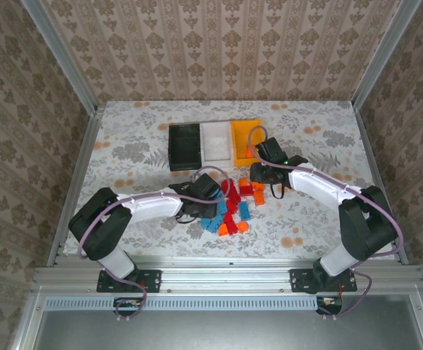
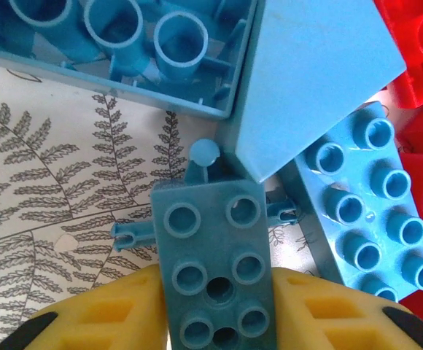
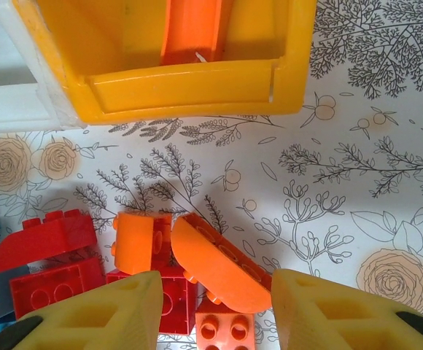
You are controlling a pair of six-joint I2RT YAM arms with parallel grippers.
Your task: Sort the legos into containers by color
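My left gripper (image 2: 215, 292) is shut on a flat light blue lego (image 2: 211, 255) with studs on top and small axle pins at its sides; both yellow fingers (image 2: 117, 306) press against it. Other light blue legos (image 2: 365, 219) lie around it on the table. My right gripper (image 3: 215, 299) is open and hovers above a curved orange lego (image 3: 226, 266) that leans on red and orange legos (image 3: 44, 240). The orange-yellow container (image 3: 182, 87) stands just beyond it with an orange piece (image 3: 193, 29) inside. From above, the black (image 1: 184, 146), white (image 1: 216, 142) and orange-yellow (image 1: 244, 142) containers stand in a row behind the pile (image 1: 233, 211).
A large upturned light blue brick (image 2: 124, 44) and a sloped one (image 2: 313, 73) sit close ahead of the left gripper (image 1: 210, 191), with red bricks (image 2: 416, 44) to the right. Floral tablecloth (image 1: 313, 211) lies open to the right of the pile.
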